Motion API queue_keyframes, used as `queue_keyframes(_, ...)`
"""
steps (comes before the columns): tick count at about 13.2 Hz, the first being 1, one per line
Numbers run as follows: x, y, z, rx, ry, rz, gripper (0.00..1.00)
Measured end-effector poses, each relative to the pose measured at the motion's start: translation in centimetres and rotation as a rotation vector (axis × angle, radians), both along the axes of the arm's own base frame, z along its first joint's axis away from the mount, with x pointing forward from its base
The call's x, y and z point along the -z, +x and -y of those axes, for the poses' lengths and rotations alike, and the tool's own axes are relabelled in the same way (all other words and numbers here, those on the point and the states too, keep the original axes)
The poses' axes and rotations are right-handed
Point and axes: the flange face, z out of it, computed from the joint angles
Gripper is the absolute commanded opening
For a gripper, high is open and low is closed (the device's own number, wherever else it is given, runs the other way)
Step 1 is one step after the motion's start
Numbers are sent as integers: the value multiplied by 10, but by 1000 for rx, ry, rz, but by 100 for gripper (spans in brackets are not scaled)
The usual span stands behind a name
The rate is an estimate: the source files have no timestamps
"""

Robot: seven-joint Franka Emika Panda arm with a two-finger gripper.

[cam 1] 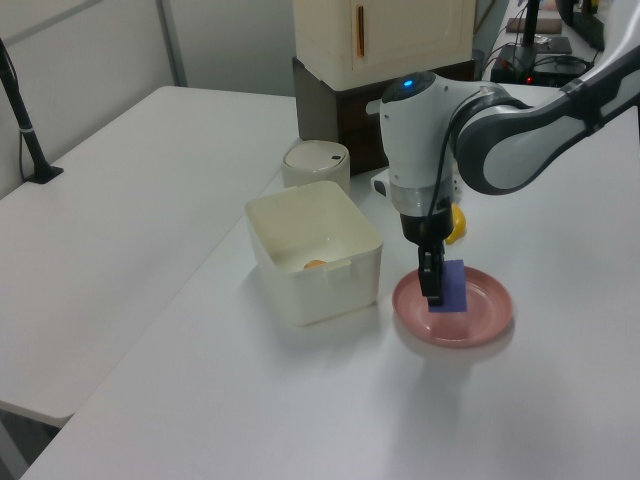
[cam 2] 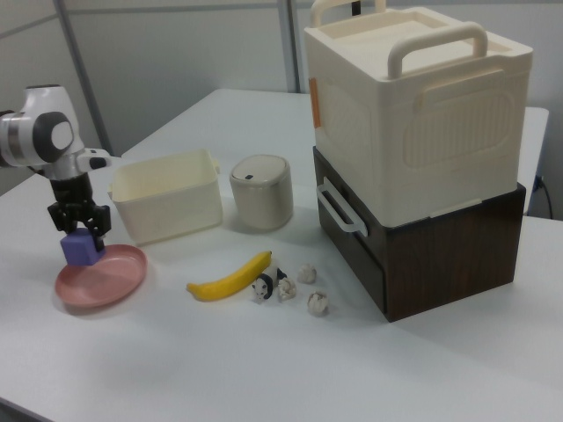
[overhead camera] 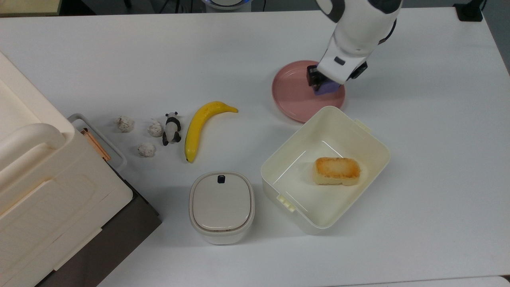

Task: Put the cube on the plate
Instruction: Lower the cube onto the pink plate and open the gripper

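Top view shows the hand (overhead camera: 323, 84) closed on the cube (overhead camera: 327, 87), which sits over the right part of the plate (overhead camera: 293, 93) as the top view has it. In the left view the cube (cam 1: 452, 288) hangs just above the plate (cam 1: 480, 325), gripped between the fingers (cam 1: 431, 281), and whether its underside touches the pink surface cannot be told. The right view has the cube (cam 2: 80, 248) under the hand (cam 2: 79, 229), at the far edge of the plate (cam 2: 110, 280).

Just beside the plate, toward the top view's bottom, stands a cream tub (overhead camera: 370, 137) on the white desk (overhead camera: 119, 52), with a toasted piece of bread (overhead camera: 337, 170) lying inside it. A small lidded bin (overhead camera: 221, 205) stands to the top view's left of the tub. A banana (overhead camera: 200, 126) lies well apart from the plate, to the top view's left, and next to it lie a toy panda (overhead camera: 171, 128) and three pale crumpled lumps (overhead camera: 146, 149). At the top view's far left a cream carrying case (overhead camera: 36, 187) sits on a dark wooden box (overhead camera: 123, 235).
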Motion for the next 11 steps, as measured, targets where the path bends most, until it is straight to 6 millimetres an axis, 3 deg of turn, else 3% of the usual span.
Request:
queue_keyframes(1,2,5,10,18,-5,1,93)
queue_keyframes(2,4,9,17,30,-10,0,100)
queue_keyframes(7,26,20,31,54,-21,15,100)
queue_keyframes(9,18,21,31,55,-15,27,100)
queue_keyframes(11,-4,26,41,69,-8,56,100)
